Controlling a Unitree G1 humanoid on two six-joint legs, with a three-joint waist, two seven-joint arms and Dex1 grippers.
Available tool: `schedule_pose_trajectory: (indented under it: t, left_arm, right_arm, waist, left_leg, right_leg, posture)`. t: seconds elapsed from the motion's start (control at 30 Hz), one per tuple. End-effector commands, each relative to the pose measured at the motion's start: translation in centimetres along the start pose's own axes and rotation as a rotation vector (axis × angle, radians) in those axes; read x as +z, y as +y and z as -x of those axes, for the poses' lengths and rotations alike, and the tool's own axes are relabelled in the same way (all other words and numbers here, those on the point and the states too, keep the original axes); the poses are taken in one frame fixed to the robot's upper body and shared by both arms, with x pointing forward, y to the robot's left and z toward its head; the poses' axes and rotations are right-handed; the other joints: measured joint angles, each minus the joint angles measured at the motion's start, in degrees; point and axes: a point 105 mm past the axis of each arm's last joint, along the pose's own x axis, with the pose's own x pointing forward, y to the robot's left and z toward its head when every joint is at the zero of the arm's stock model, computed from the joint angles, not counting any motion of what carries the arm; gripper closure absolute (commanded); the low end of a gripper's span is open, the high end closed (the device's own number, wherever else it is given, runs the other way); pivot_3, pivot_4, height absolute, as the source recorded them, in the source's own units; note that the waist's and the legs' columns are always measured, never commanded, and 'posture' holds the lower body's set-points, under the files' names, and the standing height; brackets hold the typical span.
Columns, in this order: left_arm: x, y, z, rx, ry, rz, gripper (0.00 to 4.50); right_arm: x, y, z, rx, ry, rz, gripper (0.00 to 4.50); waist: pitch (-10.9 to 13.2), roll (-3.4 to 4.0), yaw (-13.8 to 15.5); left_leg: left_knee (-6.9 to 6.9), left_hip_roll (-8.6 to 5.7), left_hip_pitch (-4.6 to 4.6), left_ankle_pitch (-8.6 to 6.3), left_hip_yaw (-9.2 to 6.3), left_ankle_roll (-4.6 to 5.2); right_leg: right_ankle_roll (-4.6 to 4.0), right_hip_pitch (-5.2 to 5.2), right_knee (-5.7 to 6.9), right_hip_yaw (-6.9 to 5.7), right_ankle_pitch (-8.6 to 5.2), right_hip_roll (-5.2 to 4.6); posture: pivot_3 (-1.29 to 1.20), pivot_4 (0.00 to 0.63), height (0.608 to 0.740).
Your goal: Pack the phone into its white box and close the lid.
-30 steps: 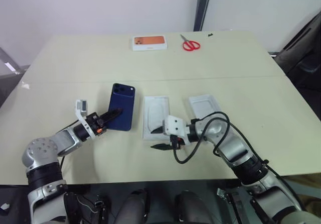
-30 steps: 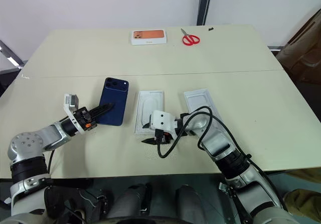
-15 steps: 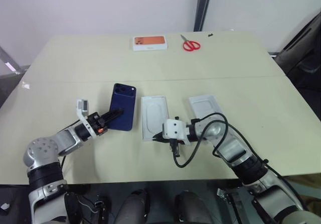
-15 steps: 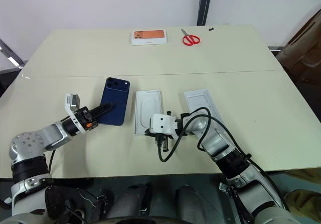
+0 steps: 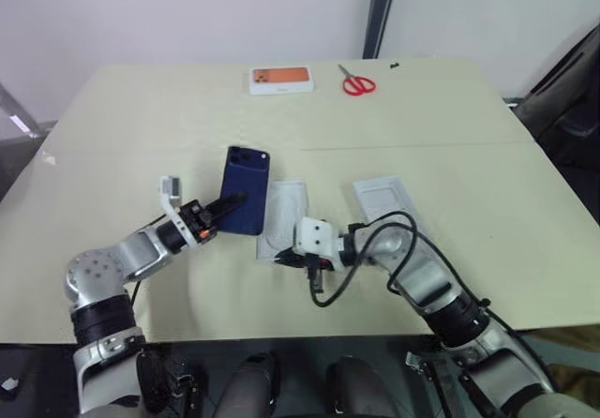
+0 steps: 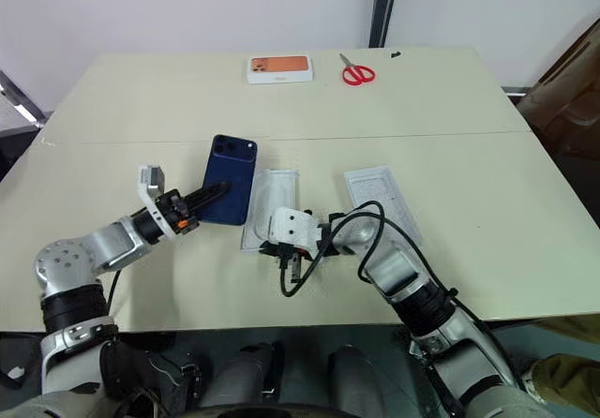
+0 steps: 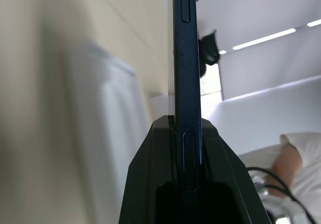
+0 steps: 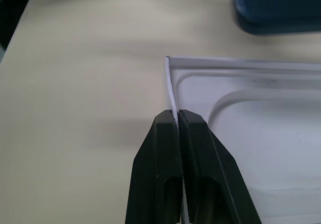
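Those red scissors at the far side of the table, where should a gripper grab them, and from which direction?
Probably pinch the scissors across the blades just ahead of the red handle loops, coming straight down from above. They lie flat on the table, and the blades look narrower than the loops.

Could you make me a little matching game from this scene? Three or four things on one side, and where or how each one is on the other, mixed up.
Things:
1. phone
2. scissors
3. orange-printed box
4. white box

States:
A. red-handled, at the table's far edge
B. its wall pinched by the right gripper
C. held in the left gripper
D. lying flat, left of the scissors

Pairs: 1-C, 2-A, 3-D, 4-B
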Motion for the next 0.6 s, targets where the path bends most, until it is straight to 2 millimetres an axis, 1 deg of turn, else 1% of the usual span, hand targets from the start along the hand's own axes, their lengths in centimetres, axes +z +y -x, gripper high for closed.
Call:
schedule_pose_trajectory:
  t: [0.03,0.07,0.2,0.23,0.27,0.3,0.37,0.43,0.5,0.6]
  left_arm:
    - [0.6,-2.0,-0.5,-0.063,-0.02,-0.039,4.5]
    - [0.4,-2.0,-0.7,-0.062,-0.014,-0.038,4.5]
    - [0.0,-1.7,-0.8,-0.049,0.001,-0.035,4.5]
    - [0.0,-1.7,-0.8,-0.046,0.004,-0.034,4.5]
    - [-0.1,-1.6,-0.8,-0.043,0.007,-0.035,4.5]
    - [-0.3,-1.6,-0.7,-0.039,0.01,-0.038,4.5]
    - [-0.4,-1.4,-0.5,-0.022,0.01,-0.053,4.5]
    - [-0.7,-1.4,-0.3,-0.028,0.015,-0.041,4.5]
    - [-1.2,-1.4,-0.2,-0.025,0.027,-0.047,4.5]
    - [-1.8,-0.9,-0.2,0.007,0.039,-0.066,4.5]
  right_arm:
    - [0.7,-0.4,-0.2,-0.042,-0.01,-0.019,3.83]
    - [0.7,-0.3,-0.3,-0.043,-0.014,-0.026,3.54]
    - [0.8,-1.0,0.0,-0.073,-0.005,-0.014,1.52]
    - [0.8,-1.2,0.2,-0.081,-0.002,-0.012,0.96]
    - [1.1,-1.8,0.8,-0.109,-0.01,0.008,0.44]
    - [1.5,-2.3,1.4,-0.129,-0.026,0.021,0.02]
    - [1.8,-2.8,2.8,-0.148,-0.044,0.035,0.02]
    - [1.5,-2.9,4.2,-0.147,-0.036,0.039,0.02]
    - [0.7,-2.8,5.5,-0.142,-0.007,0.048,0.02]
    - [-0.7,-3.9,6.8,-0.206,0.026,0.022,0.02]
  waist:
    - [0.0,0.0,-0.03]
    - [0.0,0.0,-0.03]
    - [0.0,0.0,-0.01]
    - [0.0,0.0,-0.01]
    - [0.0,0.0,0.02]
    - [0.0,0.0,0.02]
    - [0.0,0.0,0.04]
    - [0.01,-0.01,0.15]
    - [0.01,-0.01,0.14]
    - [0.01,-0.01,0.11]
  left_leg:
    - [0.0,0.0,0.0,0.01,0.0,-0.01]
    - [0.0,0.0,0.0,0.01,0.0,-0.02]
    - [0.0,0.0,0.0,0.01,0.0,-0.02]
    - [0.0,-0.01,0.0,0.01,0.0,-0.01]
    - [0.0,-0.01,0.0,0.01,0.01,-0.02]
    - [0.0,-0.01,0.0,0.01,0.01,-0.02]
    - [0.02,-0.02,0.0,0.01,0.01,-0.01]
    - [0.02,-0.02,-0.01,0.0,0.01,0.0]
    - [0.03,-0.01,-0.06,-0.01,0.01,0.02]
    - [0.04,-0.01,-0.11,-0.02,0.02,0.04]
  right_leg:
    - [0.0,0.0,0.0,0.0,0.0,0.0]
    - [0.0,0.02,0.0,0.0,0.0,0.01]
    - [0.0,0.02,0.0,0.0,0.0,0.01]
    - [0.0,0.02,0.0,0.0,0.0,0.01]
    - [0.0,0.02,0.0,0.0,0.0,0.01]
    - [0.0,0.02,0.0,0.0,0.0,0.01]
    - [0.0,0.03,0.0,0.0,0.0,0.01]
    - [0.0,0.06,0.0,0.01,0.0,0.0]
    - [0.0,0.07,0.0,0.0,0.0,0.01]
    - [0.0,0.14,-0.01,0.01,0.0,0.0]
  posture:
    - [0.0,0.15,0.734]
    - [0.0,0.15,0.734]
    - [0.0,0.15,0.734]
    - [0.0,0.15,0.734]
    - [0.0,0.15,0.734]
    - [0.0,0.15,0.734]
    - [0.0,0.15,0.734]
    - [0.0,0.15,0.734]
    - [0.0,0.15,0.734]
    - [0.0,0.15,0.734]
